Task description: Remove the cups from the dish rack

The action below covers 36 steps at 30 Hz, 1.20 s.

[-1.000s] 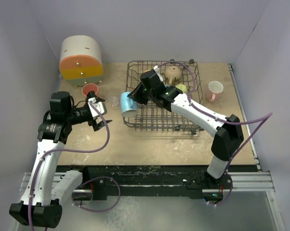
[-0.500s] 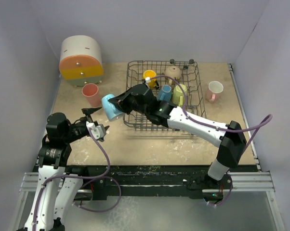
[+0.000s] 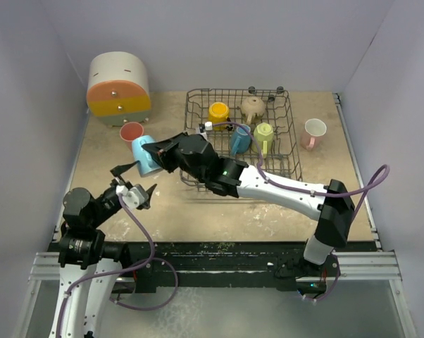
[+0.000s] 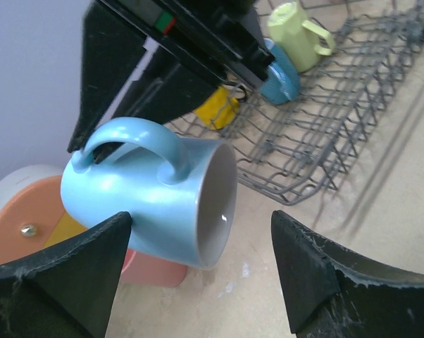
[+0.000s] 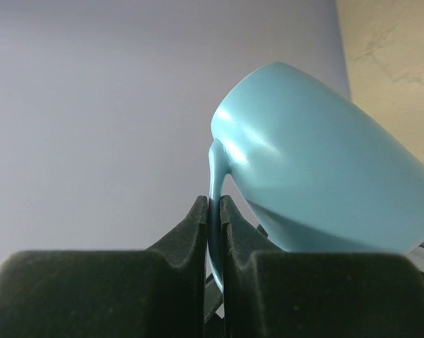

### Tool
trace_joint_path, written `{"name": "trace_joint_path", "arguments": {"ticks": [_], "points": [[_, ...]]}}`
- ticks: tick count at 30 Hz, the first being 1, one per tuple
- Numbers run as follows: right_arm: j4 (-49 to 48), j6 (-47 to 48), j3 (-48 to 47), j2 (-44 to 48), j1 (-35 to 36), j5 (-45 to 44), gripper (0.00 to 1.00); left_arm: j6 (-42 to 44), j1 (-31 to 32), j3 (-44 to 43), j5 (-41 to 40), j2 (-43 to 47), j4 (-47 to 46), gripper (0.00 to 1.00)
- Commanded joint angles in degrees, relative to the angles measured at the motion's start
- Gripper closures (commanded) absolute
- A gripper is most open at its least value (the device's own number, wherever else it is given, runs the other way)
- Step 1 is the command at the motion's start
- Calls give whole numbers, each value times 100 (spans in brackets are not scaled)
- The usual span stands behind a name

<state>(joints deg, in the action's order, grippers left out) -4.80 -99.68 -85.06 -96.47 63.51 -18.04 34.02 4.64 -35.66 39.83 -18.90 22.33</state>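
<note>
**Right arm.** We see the right gripper (image 3: 158, 151) reaching out past the left side of the dish rack (image 3: 291, 151). Its fingers (image 5: 177, 246) are pressed together on the thin handle of a light blue mug (image 3: 142, 155). In the right wrist view the handle is pinched edge-on between the two pads. The mug body sits tilted just beyond the fingertips.

**Left arm.** The left gripper (image 3: 136, 179) sits just beside the mug, on the side nearer the arm bases. Its fingers (image 4: 64, 274) are spread wide and neither pad touches anything. In the left wrist view the mug lies on its side ahead of these open fingers, framed in the gap between them. Its handle is uppermost and its mouth is turned toward the finger at the right of that view. The mug is off the table (image 3: 198, 211).

**Beyond the fingers.** Past the mug from the left fingertips we find a salmon tumbler (image 3: 132, 131) standing upright on the table. Farther on is the drawer box (image 3: 118, 88).

**In the rack.** Behind the right gripper's wrist, the rack holds four cups:
- a yellow mug (image 3: 218, 112)
- a tan cup (image 3: 252, 105)
- a darker blue mug (image 3: 240, 139)
- a yellow-green mug (image 3: 263, 136)

The darker blue mug and the yellow-green mug stand side by side, nearest the right forearm.

**Outside the rack.** A pink mug (image 3: 314, 131) stands on the table just outside the rack wall, well apart from both sets of fingers.
</note>
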Motion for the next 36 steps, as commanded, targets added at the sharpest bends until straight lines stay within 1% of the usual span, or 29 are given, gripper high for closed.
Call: {"name": "trace_joint_path", "arguments": {"ticks": [1,4,7,10,13,15,17,19,20,23,25,27,30,31,32,34,36], "points": [[-1148,-439,-535,56,200,-542,100,-539,17,101,-729,2,-1062,17],[-1216,-571,-681,-32,322,-656,100,-561,20,142,-983,-107,-1333,19],[-1187,-579,-883,-83,466,-783,100,-537,20,291,-1568,-131,-1979,22],[-1208,-564,-1000,-94,603,-891,100,-212,21,365,-1971,-261,-2407,26],[-1150,-519,-1213,-222,640,-774,100,69,19,394,-2118,-384,-2871,30],[-1133,-510,-1263,-249,667,-751,100,281,19,372,-2109,-417,-3239,43],[-1141,-488,-1232,-221,680,-767,100,439,20,308,-1990,-405,-3428,62],[-1171,-456,-1193,-169,688,-787,100,536,23,194,-1870,-392,-3497,77],[-1175,-430,-1169,-144,694,-788,100,571,19,151,-1832,-387,-3517,84],[-1159,-350,-1157,-95,690,-764,100,598,19,67,-1893,-423,-3599,99],[-1123,-293,-1124,-54,690,-717,100,597,19,6,-2005,-480,-3617,100],[-967,-257,-1027,5,683,-446,100,597,19,-31,-2122,-536,-3661,100],[-1071,-316,-698,163,599,-323,99,540,23,-116,-2160,-573,-3614,100],[-1054,-311,-599,227,549,-263,95,524,19,-159,-2137,-585,-3569,100],[-1012,-308,-489,313,515,-257,89,496,23,-198,-2107,-590,-3507,100],[-875,-239,-285,505,465,-358,71,462,19,-329,-2011,-636,-3290,100],[-597,-91,-148,717,438,-608,59,475,19,-550,-1858,-769,-2838,100]]}}
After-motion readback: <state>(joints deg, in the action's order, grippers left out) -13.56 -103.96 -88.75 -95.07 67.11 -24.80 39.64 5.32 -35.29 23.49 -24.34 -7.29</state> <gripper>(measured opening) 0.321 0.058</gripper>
